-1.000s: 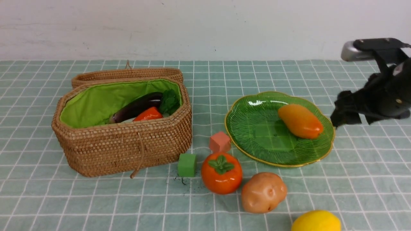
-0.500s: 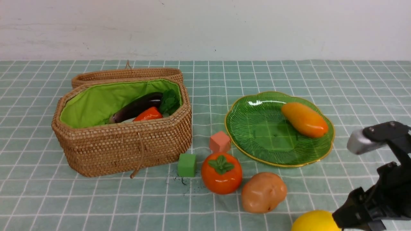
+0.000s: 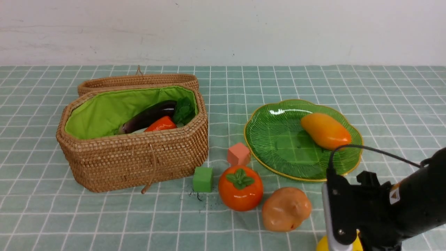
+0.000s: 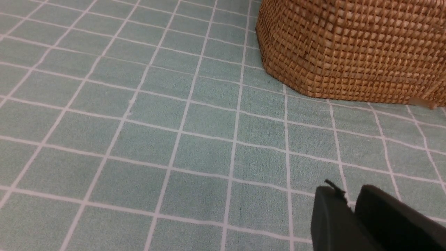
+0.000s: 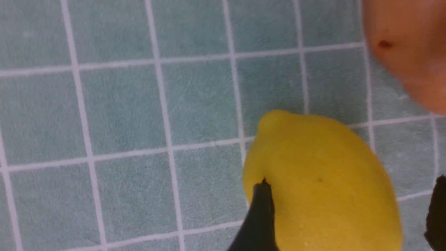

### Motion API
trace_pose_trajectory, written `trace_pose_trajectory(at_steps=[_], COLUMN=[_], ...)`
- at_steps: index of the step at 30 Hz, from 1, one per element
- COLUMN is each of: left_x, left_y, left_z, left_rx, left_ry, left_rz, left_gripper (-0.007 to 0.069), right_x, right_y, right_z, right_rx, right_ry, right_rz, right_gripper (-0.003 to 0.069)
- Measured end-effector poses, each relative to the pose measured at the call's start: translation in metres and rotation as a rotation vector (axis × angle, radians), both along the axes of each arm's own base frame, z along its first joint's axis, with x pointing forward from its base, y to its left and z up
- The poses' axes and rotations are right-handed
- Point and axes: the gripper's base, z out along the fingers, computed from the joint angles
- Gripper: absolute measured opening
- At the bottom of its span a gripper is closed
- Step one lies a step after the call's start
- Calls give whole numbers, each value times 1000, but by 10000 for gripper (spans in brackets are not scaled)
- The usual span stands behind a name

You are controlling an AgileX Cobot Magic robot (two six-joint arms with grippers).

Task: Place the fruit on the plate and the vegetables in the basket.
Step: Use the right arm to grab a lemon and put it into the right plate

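The yellow lemon [image 5: 320, 181] lies on the cloth at the front right, and only a sliver of it [image 3: 322, 244] shows under my right arm [image 3: 383, 209] in the front view. My right gripper [image 5: 352, 179] is open and straddles it; one finger [image 5: 259, 216] is against its side, the other [image 5: 438, 209] stands apart. The mango [image 3: 325, 131] lies on the green plate [image 3: 278, 139]. The persimmon [image 3: 240, 188] and the potato [image 3: 286, 209] sit on the cloth in front of the plate. The eggplant [image 3: 150, 116], the red pepper and green radish leaves [image 3: 184, 109] lie in the basket [image 3: 132, 157]. My left gripper [image 4: 348, 200] is slightly open and empty, low over the cloth near the basket's wall [image 4: 348, 52].
A salmon cube [image 3: 238, 154] and a green cube [image 3: 203, 179] stand between the basket and the persimmon. The basket's lid [image 3: 137, 81] lies open behind it. The potato [image 5: 407, 45] is close beside the lemon. A white wall closes the back.
My right arm has swung down from beside the plate to the front right and now hangs over the lemon. The mango has rocked slightly on the plate.
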Motion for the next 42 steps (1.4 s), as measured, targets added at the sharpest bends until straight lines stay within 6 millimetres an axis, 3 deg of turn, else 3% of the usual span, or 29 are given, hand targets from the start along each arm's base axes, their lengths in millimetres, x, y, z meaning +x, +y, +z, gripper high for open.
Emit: trace_pose_trajectory(at_steps=[3,12,20,30,42], left_x=[0,0,0,0,0], left_y=[0,0,0,0,0], left_z=[0,0,0,0,0], left_rx=[0,0,0,0,0], left_ry=[0,0,0,0,0], left_rz=[0,0,0,0,0], left_gripper=[102,110,113,125,134], right_x=[6,19,16,11,8], right_y=[-1,4,6,6,6], right_z=[-15,-32,-33,-33,-34], right_rx=[-62,-74,-54,-14,-20], right_ry=[30,51,108,222,258], right_rz=[13,-11,-52,-248,-262], right_gripper=[594,603,586,586,585])
